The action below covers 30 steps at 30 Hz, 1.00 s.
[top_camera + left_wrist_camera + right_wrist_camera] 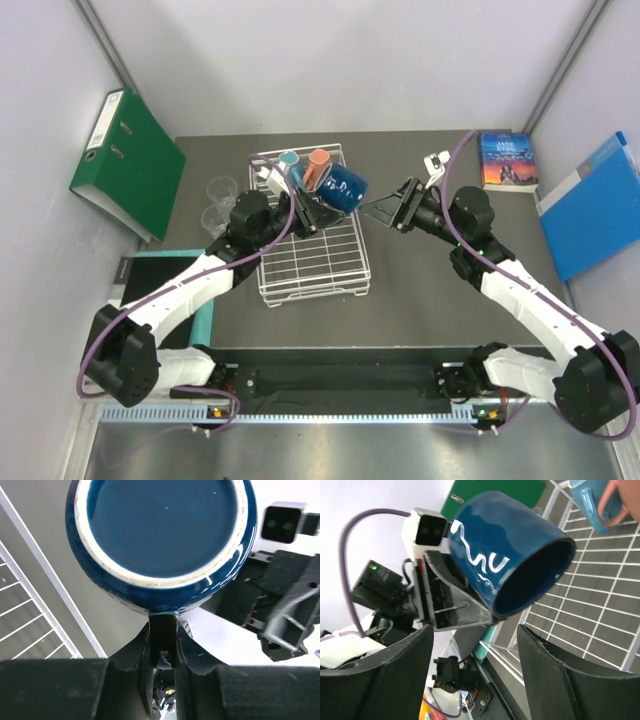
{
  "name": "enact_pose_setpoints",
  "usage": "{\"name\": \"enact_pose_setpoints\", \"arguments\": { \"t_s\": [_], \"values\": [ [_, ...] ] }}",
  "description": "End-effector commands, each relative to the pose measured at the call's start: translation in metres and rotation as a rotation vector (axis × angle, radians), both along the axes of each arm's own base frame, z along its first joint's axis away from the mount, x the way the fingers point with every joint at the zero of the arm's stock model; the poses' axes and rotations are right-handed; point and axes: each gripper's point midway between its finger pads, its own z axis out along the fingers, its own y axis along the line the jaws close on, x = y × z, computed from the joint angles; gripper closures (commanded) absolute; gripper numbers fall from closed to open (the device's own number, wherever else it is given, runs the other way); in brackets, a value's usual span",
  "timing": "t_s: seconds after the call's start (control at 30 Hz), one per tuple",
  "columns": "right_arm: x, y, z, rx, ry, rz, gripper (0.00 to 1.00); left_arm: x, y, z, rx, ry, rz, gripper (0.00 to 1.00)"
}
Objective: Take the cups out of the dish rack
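My left gripper is shut on the handle of the dark-blue mug and holds it tilted in the air over the far right edge of the white wire dish rack. The left wrist view shows the mug's base and the pinched handle. My right gripper is open and empty just right of the mug, whose mouth faces it. The orange mug and light-blue mug stand at the rack's far end. Two clear glasses stand on the table left of the rack.
A green binder leans at the left wall. A book and a blue folder lie at the far right. A teal-edged board lies at the near left.
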Motion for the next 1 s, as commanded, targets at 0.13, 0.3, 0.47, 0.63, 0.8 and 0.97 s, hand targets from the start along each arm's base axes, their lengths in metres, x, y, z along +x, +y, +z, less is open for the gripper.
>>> {"name": "enact_pose_setpoints", "arguments": {
  "t_s": [0.13,0.3,0.47,0.63,0.8,0.97],
  "values": [
    [0.024,0.009,0.011,0.031,-0.056,-0.007,0.33,-0.021,-0.022,0.062,-0.118,-0.172,-0.124,1.00],
    [0.040,0.020,0.029,0.079,-0.092,0.005,0.35,-0.033,-0.037,0.055,-0.118,-0.156,-0.189,1.00],
    [0.046,0.023,0.036,0.114,-0.104,0.005,0.65,-0.036,-0.044,0.054,-0.106,-0.160,-0.222,1.00],
    [0.045,0.027,0.038,0.136,-0.112,0.020,0.87,-0.036,-0.052,0.049,-0.094,-0.152,-0.269,1.00],
    [0.042,0.028,0.040,0.169,-0.114,0.039,1.00,-0.036,-0.060,0.038,-0.077,-0.134,-0.319,1.00],
    [0.037,0.030,0.053,0.218,-0.153,0.070,1.00,-0.032,-0.065,0.027,-0.052,-0.110,-0.337,1.00]
  ]
}}
